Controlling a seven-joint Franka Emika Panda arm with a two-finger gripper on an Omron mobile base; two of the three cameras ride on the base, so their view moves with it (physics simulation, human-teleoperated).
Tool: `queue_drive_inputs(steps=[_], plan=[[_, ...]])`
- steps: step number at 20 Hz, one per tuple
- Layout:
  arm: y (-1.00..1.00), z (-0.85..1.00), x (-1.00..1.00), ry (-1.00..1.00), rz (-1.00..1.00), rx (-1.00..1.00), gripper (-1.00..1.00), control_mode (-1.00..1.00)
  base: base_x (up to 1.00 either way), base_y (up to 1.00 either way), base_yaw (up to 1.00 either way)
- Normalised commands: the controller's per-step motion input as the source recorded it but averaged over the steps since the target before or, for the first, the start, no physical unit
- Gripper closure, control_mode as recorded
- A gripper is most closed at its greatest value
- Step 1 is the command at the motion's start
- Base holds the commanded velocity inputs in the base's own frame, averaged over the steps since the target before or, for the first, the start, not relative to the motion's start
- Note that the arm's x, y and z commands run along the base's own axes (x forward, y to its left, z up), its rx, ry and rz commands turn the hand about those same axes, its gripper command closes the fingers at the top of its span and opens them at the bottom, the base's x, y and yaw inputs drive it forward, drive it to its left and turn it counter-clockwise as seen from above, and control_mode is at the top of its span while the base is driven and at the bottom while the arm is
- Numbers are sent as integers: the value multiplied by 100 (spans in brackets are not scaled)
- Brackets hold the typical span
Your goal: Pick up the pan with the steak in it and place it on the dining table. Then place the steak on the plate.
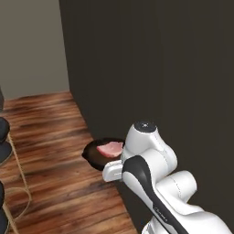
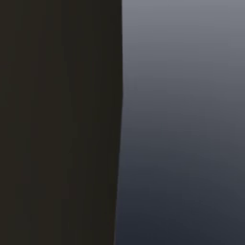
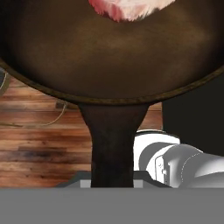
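The pan (image 1: 97,153) is half hidden behind the white arm (image 1: 151,169), which covers its handle. Above that handle (image 3: 112,144), the steak (image 3: 127,8) is cut off by the picture's edge.

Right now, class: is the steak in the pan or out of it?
In. The steak lies inside the pan, carried above the wooden floor; the hand view shows its pink edge inside the rim.
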Motion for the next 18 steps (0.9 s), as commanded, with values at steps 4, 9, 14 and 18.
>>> queue_drive_inputs(steps=[4, 9, 14, 18], plan=[[0, 0, 0, 0, 0, 0, 100, 100, 100, -27, 6], [0, 0, 0, 0, 0, 0, 100, 100, 100, -20, 6], [0, 0, 0, 0, 0, 0, 100, 100, 100, -20, 6], [0, 0, 0, 0, 0, 0, 100, 100, 100, -19, 6]])
